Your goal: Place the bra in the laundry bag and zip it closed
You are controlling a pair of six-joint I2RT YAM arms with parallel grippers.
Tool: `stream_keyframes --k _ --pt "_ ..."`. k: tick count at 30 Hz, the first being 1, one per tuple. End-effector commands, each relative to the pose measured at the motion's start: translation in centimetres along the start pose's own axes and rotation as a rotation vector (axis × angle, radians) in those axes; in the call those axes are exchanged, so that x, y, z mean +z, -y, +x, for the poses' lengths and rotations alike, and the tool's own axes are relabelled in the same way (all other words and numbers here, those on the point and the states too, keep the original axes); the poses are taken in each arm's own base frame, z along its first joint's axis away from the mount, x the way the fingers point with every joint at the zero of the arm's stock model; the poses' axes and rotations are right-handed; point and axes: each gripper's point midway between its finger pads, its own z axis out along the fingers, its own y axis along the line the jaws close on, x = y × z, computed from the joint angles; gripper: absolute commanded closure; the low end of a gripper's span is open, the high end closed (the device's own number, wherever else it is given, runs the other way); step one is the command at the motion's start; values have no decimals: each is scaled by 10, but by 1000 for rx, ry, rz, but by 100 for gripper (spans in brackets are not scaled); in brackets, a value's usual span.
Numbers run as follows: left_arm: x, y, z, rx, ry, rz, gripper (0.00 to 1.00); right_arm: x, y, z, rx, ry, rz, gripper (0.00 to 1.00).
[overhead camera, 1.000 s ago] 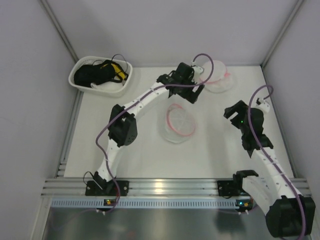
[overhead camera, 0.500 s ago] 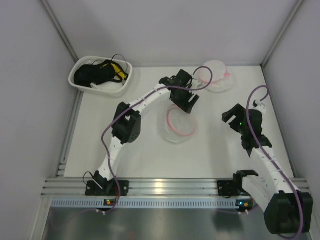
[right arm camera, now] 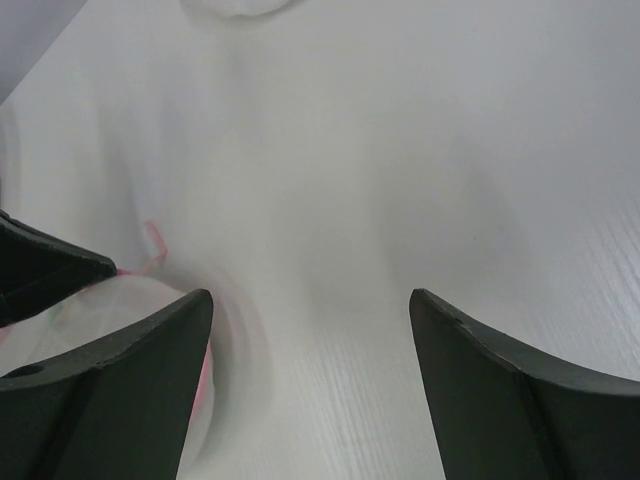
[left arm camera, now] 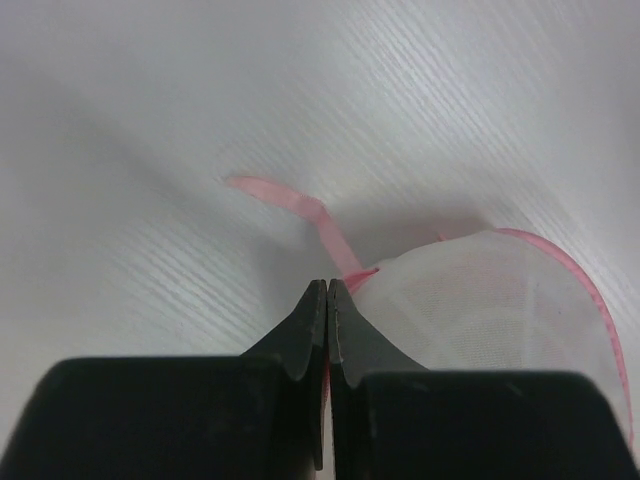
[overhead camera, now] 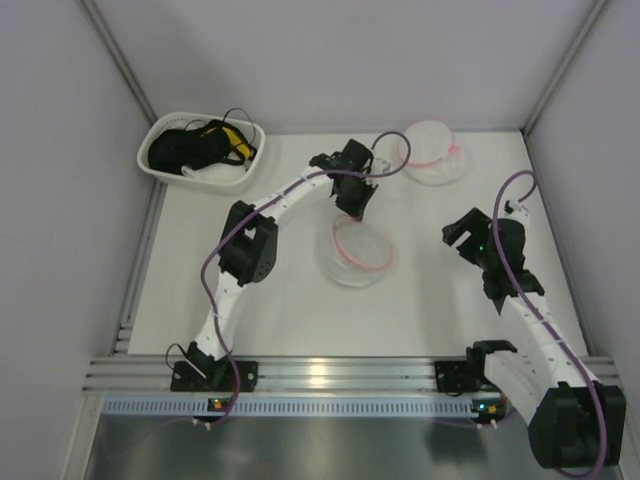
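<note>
Pink tape (left arm camera: 300,205) at the far edge of the laundry bag (overhead camera: 357,250) now sits right at the tips of the left gripper (left arm camera: 327,285). A second ago that gripper hung further to the far right, beside a second pale round pouch (overhead camera: 432,163). It has since swung left and nearer, to the bag in the middle of the table (overhead camera: 430,300). Its fingers are pressed together and seem to nip that tape, so I judge the work has turned to the zip. The bag lies just on the near side of those tips, touching them. The right gripper (overhead camera: 458,228) hovers to the right of the bag, apart from it, fingers spread and holding nothing; it has barely shifted. The bra I cannot pick out, and whether it is inside the mesh is unclear.
</note>
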Motion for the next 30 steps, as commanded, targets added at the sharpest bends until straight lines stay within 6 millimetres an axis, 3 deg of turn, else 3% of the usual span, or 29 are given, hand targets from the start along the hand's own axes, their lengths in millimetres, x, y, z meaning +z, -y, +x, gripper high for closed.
stream_keyframes --k 1,3,4,5,8,9,11,12,16,24,26,30 --pt "-58 4 -36 -63 176 -27 100 0 -18 -13 -11 26 -83 20" --pt "-77 2 -61 -67 325 -22 100 2 -25 -10 -21 12 -132 20" --pt "-94 8 -57 -77 367 -5 100 1 -38 -9 -23 5 -201 19" --pt "-107 11 -76 -63 475 6 100 3 -43 -7 -23 -7 -229 19" --pt "-134 26 -69 -54 569 55 100 8 -60 7 -53 -64 -304 19" --pt "-146 31 -80 -31 659 74 100 9 -67 7 -63 -71 -321 19" --pt "-156 43 -65 -27 709 137 100 12 -80 20 -88 -115 -361 19" --pt "-165 47 -72 -10 787 162 100 11 -89 19 -91 -113 -396 19" --pt "-164 55 -43 -22 793 202 100 10 -105 21 -101 -110 -456 19" --pt "-188 72 -14 81 905 257 100 15 -127 -4 -125 -56 -499 18" --pt "-193 75 -10 98 911 270 100 18 -141 -13 -151 -37 -540 18" --pt "-194 79 1 111 903 284 100 23 -174 -9 -229 -90 -679 17"
